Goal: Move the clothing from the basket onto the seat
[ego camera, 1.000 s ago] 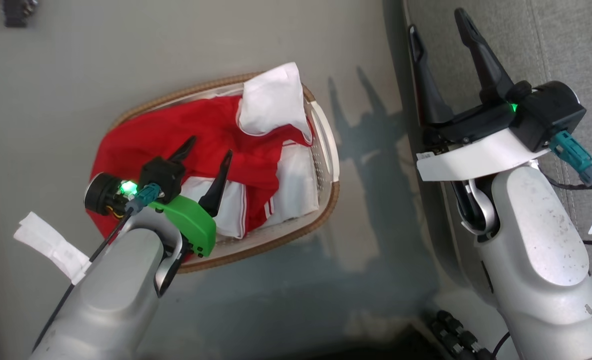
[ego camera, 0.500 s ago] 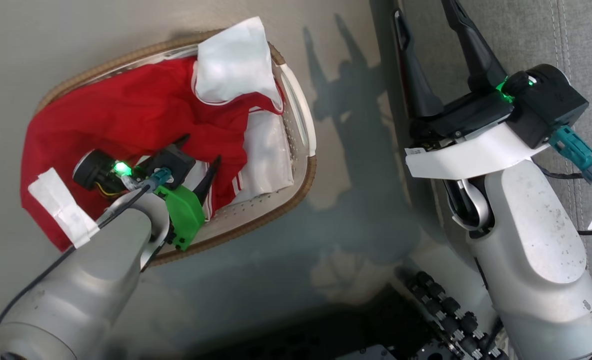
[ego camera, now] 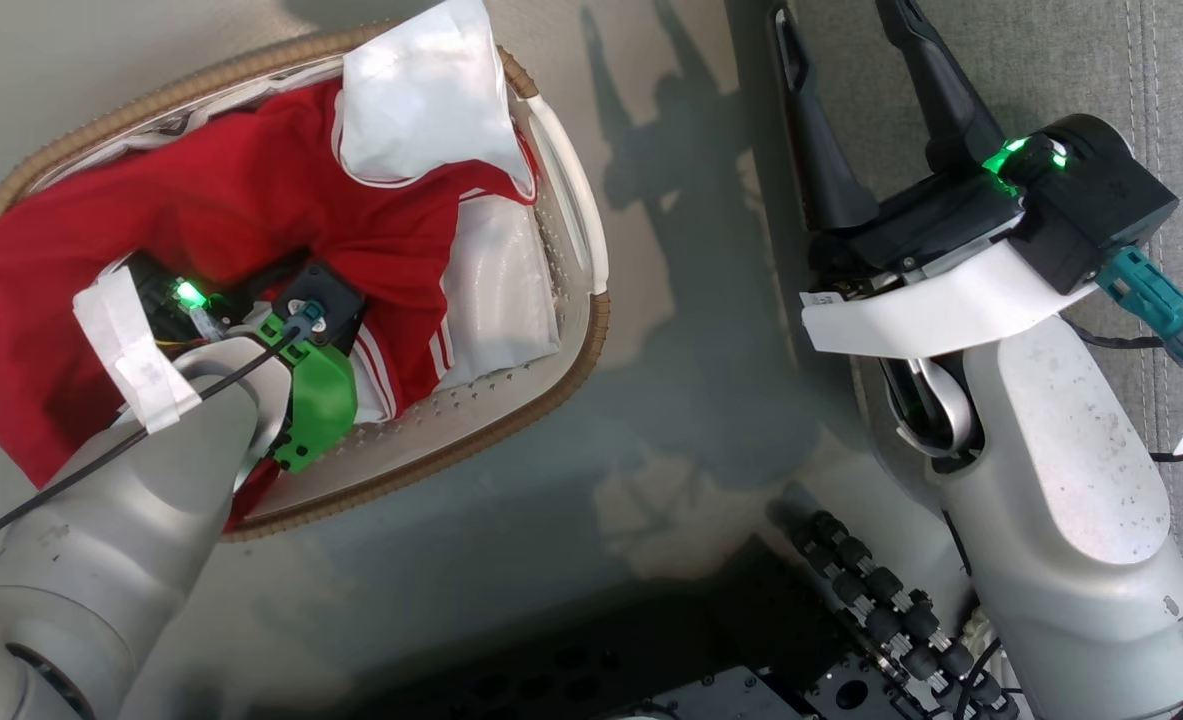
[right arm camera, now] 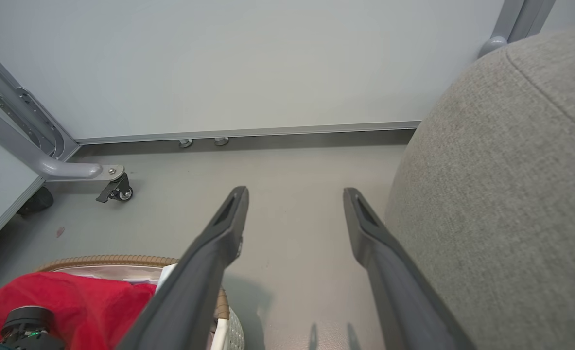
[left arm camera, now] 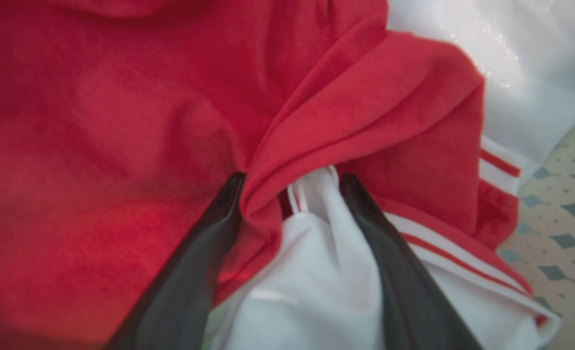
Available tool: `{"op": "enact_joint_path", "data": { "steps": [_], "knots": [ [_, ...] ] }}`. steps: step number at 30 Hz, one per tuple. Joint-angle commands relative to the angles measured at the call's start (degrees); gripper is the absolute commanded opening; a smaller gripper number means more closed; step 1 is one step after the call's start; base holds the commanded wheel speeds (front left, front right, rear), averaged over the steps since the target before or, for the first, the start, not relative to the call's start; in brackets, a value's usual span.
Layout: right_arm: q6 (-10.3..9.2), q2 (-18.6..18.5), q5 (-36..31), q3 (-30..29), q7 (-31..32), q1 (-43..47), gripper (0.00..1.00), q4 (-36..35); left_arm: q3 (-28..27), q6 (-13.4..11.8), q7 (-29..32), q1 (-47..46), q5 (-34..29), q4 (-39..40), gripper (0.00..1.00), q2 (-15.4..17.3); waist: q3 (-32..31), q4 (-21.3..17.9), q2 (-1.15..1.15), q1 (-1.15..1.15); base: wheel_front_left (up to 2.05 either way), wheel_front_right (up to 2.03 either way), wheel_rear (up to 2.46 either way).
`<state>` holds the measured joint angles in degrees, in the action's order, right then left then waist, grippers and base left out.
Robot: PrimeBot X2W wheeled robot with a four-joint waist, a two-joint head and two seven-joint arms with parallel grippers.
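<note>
Smooth grey floor (ego camera: pixel 711 400) carries one oval basket (ego camera: pixel 573 370) beside one grey sofa (ego camera: pixel 1051 60).
One crumpled red garment (ego camera: pixel 201 210) with white stripes and panels lies in the perforated white plastic basket, whose rim is brown weave, over one glossy white liner cloth (ego camera: pixel 506 290). The left gripper (left arm camera: pixel 292 182) is sunk into the garment, two tapered dark fingers spread, a fold bunched between them, unclamped. The right gripper (right arm camera: pixel 294 192) hangs released above the floor beside the sofa's rounded woven edge.
</note>
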<state>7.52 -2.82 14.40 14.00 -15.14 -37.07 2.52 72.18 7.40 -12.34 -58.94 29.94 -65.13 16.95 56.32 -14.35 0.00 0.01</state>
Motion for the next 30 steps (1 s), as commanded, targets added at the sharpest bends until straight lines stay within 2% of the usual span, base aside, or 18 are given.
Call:
{"op": "enact_joint_path", "data": {
  "steps": [1, 2, 3, 4, 5, 11, 16, 21, 30],
  "knots": [
    [-0.06, -0.2, 0.3, 0.1, 0.0, -0.5, 1.0, -0.1, 0.2, 0.1, 0.0, -0.8, 0.4, -0.6, 1.0, -0.3, 0.1, -0.1, 0.0, -0.01, 0.0, 0.0, 0.0],
    [-0.06, -0.2, 0.4, 0.2, 0.0, -0.5, 1.0, 0.0, 0.3, 0.1, 0.3, -0.3, 0.9, -1.0, 0.91, -0.6, 0.0, -0.1, 0.0, -0.01, 0.0, 0.0, 0.0],
    [-0.06, -0.2, 0.4, 0.2, 0.0, -0.5, 1.0, 0.2, 0.4, 0.1, 0.5, 0.1, 1.2, -1.1, 0.53, -0.8, -0.2, -0.1, 0.0, -0.01, 0.0, 0.0, 0.0],
    [-0.06, -0.2, 0.6, 0.3, 0.0, -0.4, 1.0, 0.4, 0.4, 0.1, 0.4, 0.5, 1.6, -1.2, 0.04, -1.0, -0.5, -0.1, 0.0, -0.01, 0.0, 0.0, 0.0],
    [-0.06, -0.2, 0.6, 0.4, 0.0, -0.3, 1.0, 0.7, 0.5, 0.1, 0.1, 0.9, 2.5, -1.3, 0.0, -1.2, -0.9, -0.1, 0.0, -0.01, 0.0, 0.0, 0.0],
    [-0.06, -0.2, 0.2, 0.0, 0.0, 0.5, 1.0, 1.9, 0.1, 0.1, -1.9, 2.4, 5.5, -1.1, 0.0, -2.5, -4.4, 0.3, 0.0, -0.01, 0.0, 0.0, 0.0],
    [-0.07, -0.2, -0.7, -0.4, 0.0, 1.9, 1.0, 3.6, -1.7, 0.1, -2.9, 4.3, 8.0, -0.3, 0.0, -3.9, -9.7, 1.2, 0.0, -0.01, 0.0, 0.0, 0.0],
    [-0.06, -0.2, -1.5, -1.2, 0.0, 3.8, 1.0, 6.0, -7.0, -1.3, -2.8, 7.4, 8.5, 5.5, 0.0, -4.0, -15.8, 2.7, 0.0, -0.01, 0.0, 0.0, 0.0],
    [-0.06, -0.2, -3.7, -2.8, 0.0, 8.4, 1.0, 11.3, -16.8, -2.9, -2.8, 15.2, 4.6, 16.4, 0.0, -4.4, -26.4, 6.3, 0.0, -0.01, 0.0, 0.0, 0.0]
  ]
}}
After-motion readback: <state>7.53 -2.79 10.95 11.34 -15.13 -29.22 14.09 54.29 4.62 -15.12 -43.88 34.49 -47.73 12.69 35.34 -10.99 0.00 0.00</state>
